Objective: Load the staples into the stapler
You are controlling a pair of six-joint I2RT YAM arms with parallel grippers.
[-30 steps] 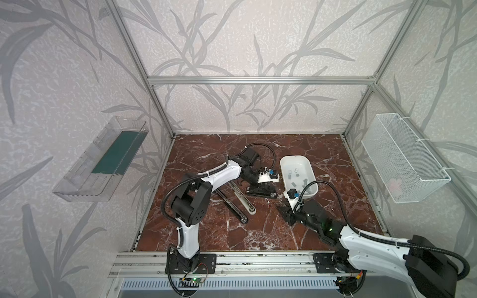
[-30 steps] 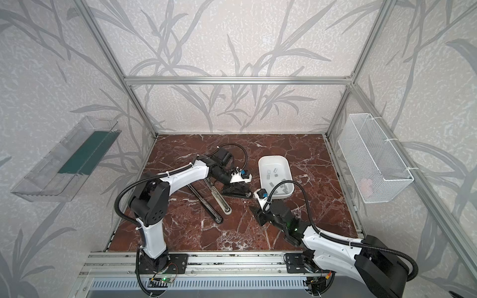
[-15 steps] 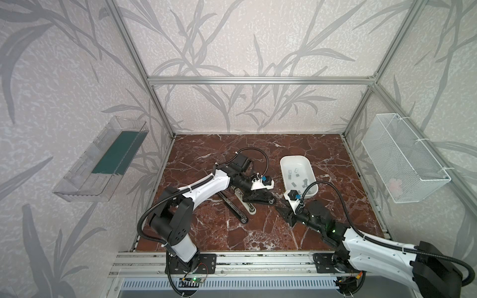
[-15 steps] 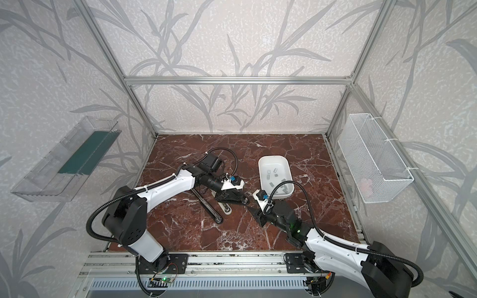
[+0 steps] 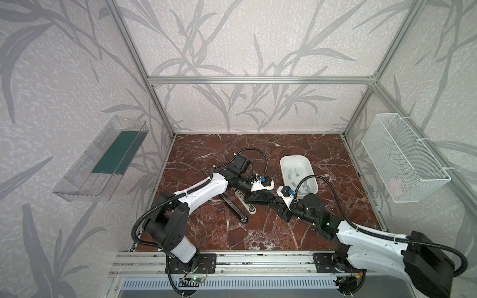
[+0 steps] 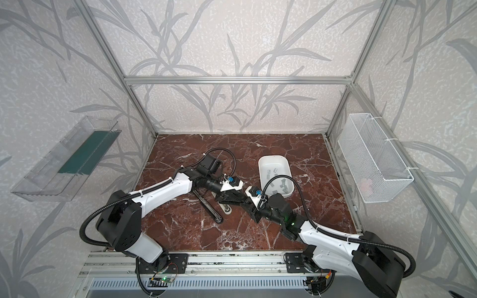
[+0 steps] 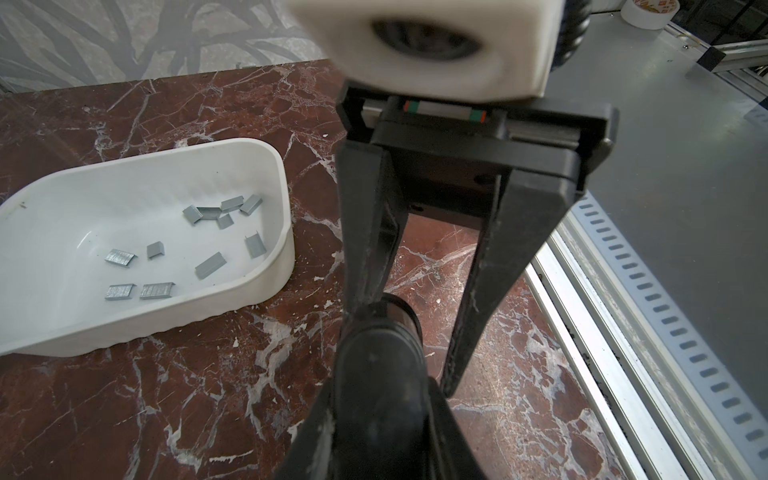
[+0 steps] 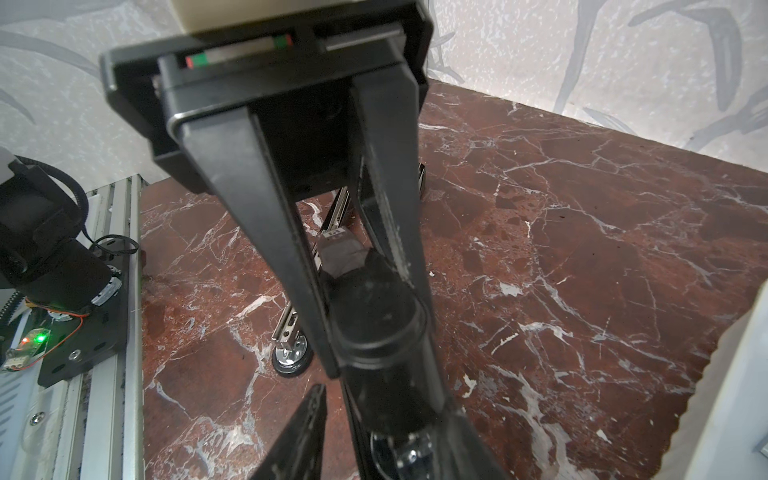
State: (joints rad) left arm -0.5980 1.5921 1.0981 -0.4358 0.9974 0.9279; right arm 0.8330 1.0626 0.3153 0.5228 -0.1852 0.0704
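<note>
Staples (image 7: 210, 264), flat grey metal strips in glossy white tray (image 7: 266, 286); both grippers narrow around black stapler (image 7: 378, 374).

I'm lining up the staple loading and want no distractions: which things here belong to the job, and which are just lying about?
For the job:
- stapler, still closed
- staples, loose in the white tray

Just lying about:
- clear wall shelf
- wire basket
- roll of tape, off to the side
</note>
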